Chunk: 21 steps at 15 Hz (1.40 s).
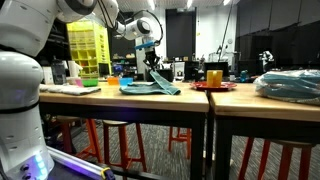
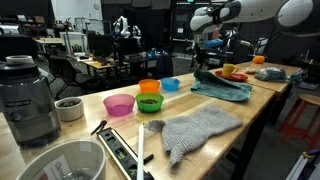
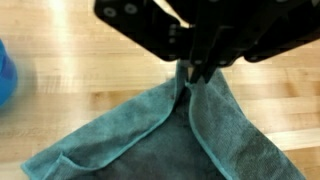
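My gripper [image 3: 197,70] comes in from the top of the wrist view and is shut on a pinched fold of a teal cloth [image 3: 170,135]. The cloth hangs from the fingers and spreads out on the wooden table below. In both exterior views the gripper [image 1: 150,58] [image 2: 203,58] stands above the table with the teal cloth [image 1: 150,88] [image 2: 222,88] lifted at one corner, the rest lying on the tabletop.
A grey knitted cloth [image 2: 195,130], pink [image 2: 119,104], green [image 2: 150,102], orange [image 2: 150,87] and blue [image 2: 171,84] bowls, a blender [image 2: 28,100] and a white plastic container [image 2: 60,165] stand on the table. A red plate with a yellow cup [image 1: 214,78] and folded cloths [image 1: 290,84] lie beyond.
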Each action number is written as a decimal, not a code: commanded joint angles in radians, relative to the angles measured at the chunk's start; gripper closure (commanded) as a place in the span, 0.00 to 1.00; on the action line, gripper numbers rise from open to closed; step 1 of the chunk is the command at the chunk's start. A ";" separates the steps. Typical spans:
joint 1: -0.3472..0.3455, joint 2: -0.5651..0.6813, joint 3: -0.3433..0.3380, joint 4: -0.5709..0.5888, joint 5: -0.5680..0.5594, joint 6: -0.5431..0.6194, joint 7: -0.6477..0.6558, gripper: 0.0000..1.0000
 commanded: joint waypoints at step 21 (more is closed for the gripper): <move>-0.072 0.250 -0.002 0.342 0.083 -0.039 -0.009 0.99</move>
